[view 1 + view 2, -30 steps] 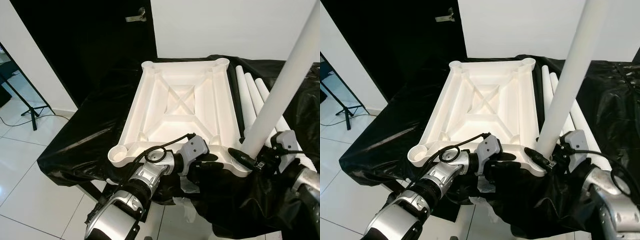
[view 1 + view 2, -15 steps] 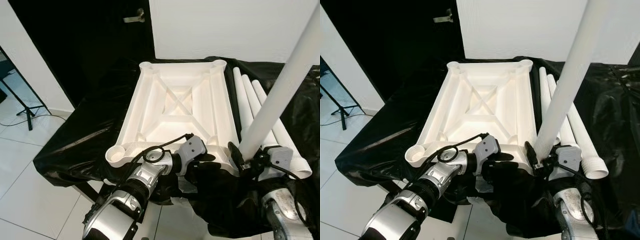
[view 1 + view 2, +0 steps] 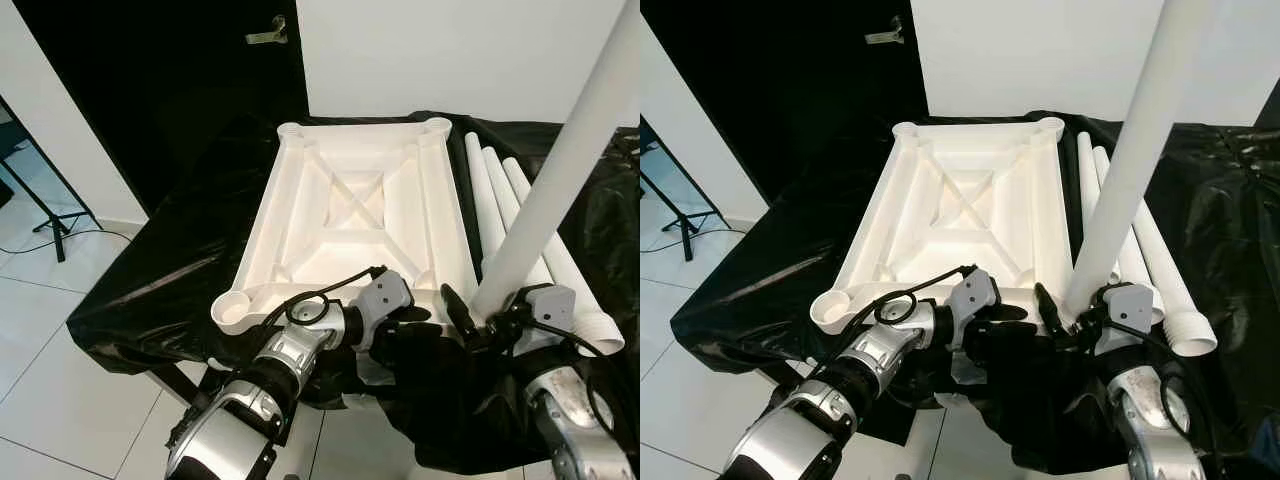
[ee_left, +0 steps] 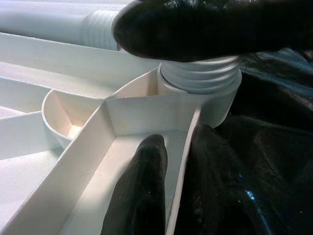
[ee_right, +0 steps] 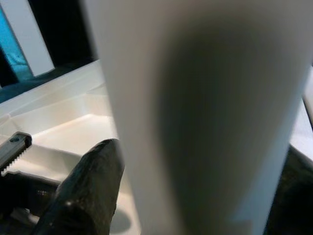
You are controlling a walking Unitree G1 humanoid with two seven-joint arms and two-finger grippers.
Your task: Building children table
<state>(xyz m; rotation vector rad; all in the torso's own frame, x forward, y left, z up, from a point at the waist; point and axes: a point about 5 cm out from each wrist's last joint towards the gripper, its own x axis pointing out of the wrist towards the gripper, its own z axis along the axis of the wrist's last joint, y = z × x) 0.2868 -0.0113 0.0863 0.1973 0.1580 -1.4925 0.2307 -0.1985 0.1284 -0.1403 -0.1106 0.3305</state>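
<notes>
A white tabletop lies upside down on the black-covered table. One white leg stands upright in its near right corner; the leg's threaded end sits in the corner socket. My right gripper is open around the base of this leg, one black finger standing clear of it. Just left of that corner, my left gripper is shut on the tabletop's near rim, its fingers straddling the thin wall.
Three spare white legs lie side by side right of the tabletop. An open corner socket is at the near left. The black cloth drapes over the table edge. A dark door and a stand are at the left.
My right wrist has turned around the leg's base, its finger swinging leftward towards my left gripper. The left gripper holds still on the rim. The camera shifted slightly.
</notes>
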